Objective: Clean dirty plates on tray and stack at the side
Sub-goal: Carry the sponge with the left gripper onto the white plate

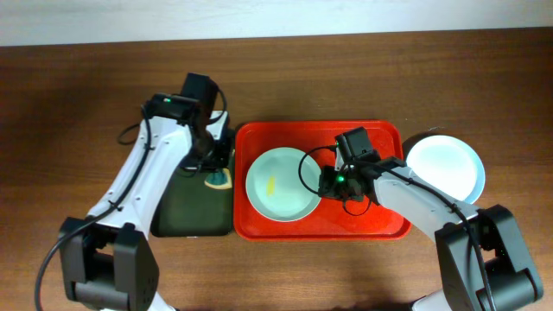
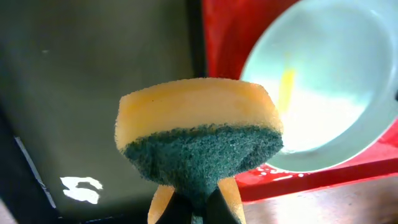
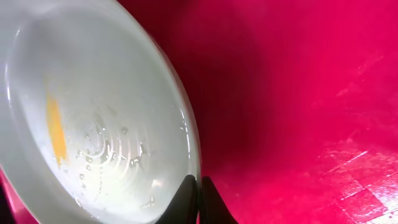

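Position: pale blue-green round shallow plate [image 1: 281,184], yellow-smeared, lies in bright red rectangular plastic tray [image 1: 380,220]. Only the right wrist view shows right gripper [image 3: 199,199] nipping its rim. Left wrist view: left gripper [image 2: 194,208] pinching yellow-and-green sponge [image 2: 199,134] over dark green tray [image 2: 93,93]. Overhead alone: second pale plate [image 1: 445,167] on table beside the red tray.

The desk [image 1: 86,104] is matt, grainy wood. The red tray [image 1: 380,138] is shiny plastic. The plate [image 1: 281,186] looks glossy and wet. The sponge [image 2: 199,124] is porous yellow foam with a rough green scouring face.
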### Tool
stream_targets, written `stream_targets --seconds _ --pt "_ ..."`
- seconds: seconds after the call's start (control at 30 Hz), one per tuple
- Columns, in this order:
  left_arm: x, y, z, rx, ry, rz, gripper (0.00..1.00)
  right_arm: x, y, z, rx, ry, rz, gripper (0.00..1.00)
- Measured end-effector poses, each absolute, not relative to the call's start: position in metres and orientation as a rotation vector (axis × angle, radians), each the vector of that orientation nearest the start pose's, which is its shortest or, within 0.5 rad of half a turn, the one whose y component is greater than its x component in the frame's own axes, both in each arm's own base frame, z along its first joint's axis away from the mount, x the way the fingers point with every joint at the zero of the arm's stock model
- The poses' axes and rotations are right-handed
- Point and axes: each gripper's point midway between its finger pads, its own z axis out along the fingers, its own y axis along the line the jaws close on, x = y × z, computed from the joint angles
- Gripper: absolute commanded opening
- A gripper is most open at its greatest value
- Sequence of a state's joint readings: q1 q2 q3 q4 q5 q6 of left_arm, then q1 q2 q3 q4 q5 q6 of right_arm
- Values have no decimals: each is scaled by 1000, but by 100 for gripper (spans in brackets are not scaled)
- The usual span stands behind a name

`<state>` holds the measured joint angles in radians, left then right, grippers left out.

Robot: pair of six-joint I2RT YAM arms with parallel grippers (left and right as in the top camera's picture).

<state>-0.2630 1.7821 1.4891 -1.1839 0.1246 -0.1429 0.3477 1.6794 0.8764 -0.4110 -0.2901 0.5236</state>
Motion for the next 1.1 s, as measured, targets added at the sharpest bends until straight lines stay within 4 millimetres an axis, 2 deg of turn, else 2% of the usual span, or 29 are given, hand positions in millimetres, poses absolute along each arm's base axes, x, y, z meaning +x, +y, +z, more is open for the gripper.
stream_targets --seconds 0.07,0.17,0.27,0.33,0.5,0.67,0.87,1.1 --pt "335 -127 116 203 3036 -230 0 308 164 18 178 2876 602 4" --pt "335 -163 118 252 2985 -273 0 308 164 17 178 2877 601 5" --pt "331 -183 119 280 2964 -293 0 308 164 17 179 2878 601 5" --pt "331 -190 120 278 2957 -302 0 308 164 17 179 2879 600 5" --pt "333 -194 114 254 2965 -304 0 307 164 17 180 2879 600 5" --pt "334 -195 71 248 3066 -254 0 308 164 17 180 2879 601 4" --pt "332 -194 30 245 3155 -206 0 308 164 17 180 2879 601 4" --pt "334 -198 13 257 3167 -199 0 308 164 17 178 2879 601 4"
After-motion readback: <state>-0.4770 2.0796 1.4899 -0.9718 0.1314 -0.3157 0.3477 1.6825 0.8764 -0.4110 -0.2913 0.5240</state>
